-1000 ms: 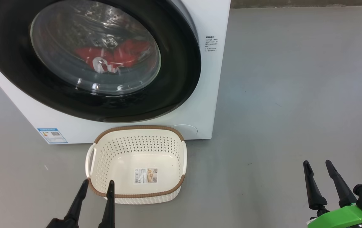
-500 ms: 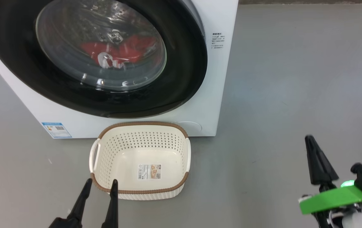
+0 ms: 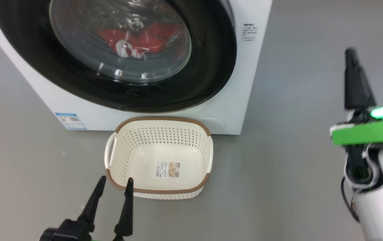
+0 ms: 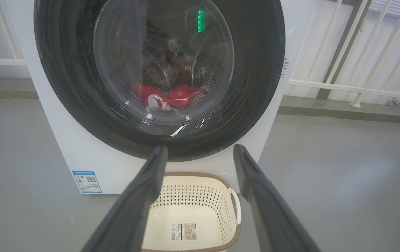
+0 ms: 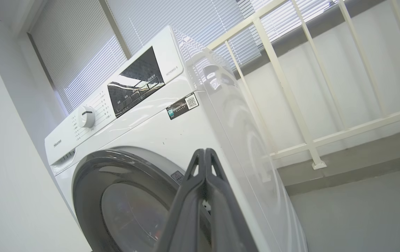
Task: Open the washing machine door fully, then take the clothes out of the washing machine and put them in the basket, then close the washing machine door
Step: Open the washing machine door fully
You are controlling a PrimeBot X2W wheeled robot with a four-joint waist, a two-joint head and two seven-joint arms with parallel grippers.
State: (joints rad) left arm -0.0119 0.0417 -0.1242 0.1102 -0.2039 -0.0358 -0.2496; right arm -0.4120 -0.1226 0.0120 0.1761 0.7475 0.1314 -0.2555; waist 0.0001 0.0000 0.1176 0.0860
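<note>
I read the washing machine door (image 3: pixel 77 63) as shut flush on the washing machine (image 3: pixel 245 83), taking up 11 to 12 o'clock of my head view. Red clothes (image 3: pixel 151 36) lie behind the glass, low in the drum. The basket (image 3: pixel 159 192) stands on the grey floor (image 3: pixel 295 167) at the door's 6 o'clock, just beside the washer front, with a paper label (image 3: pixel 168 169) on its bottom. The left gripper (image 3: pixel 116 179) hovers at the basket's 7 o'clock by the near rim, fingers spread. The right gripper (image 3: pixel 349 52) is up at 3 o'clock, well apart from the machine, fingers pressed together. Its wrist view faces the control panel (image 5: pixel 135 85).
</note>
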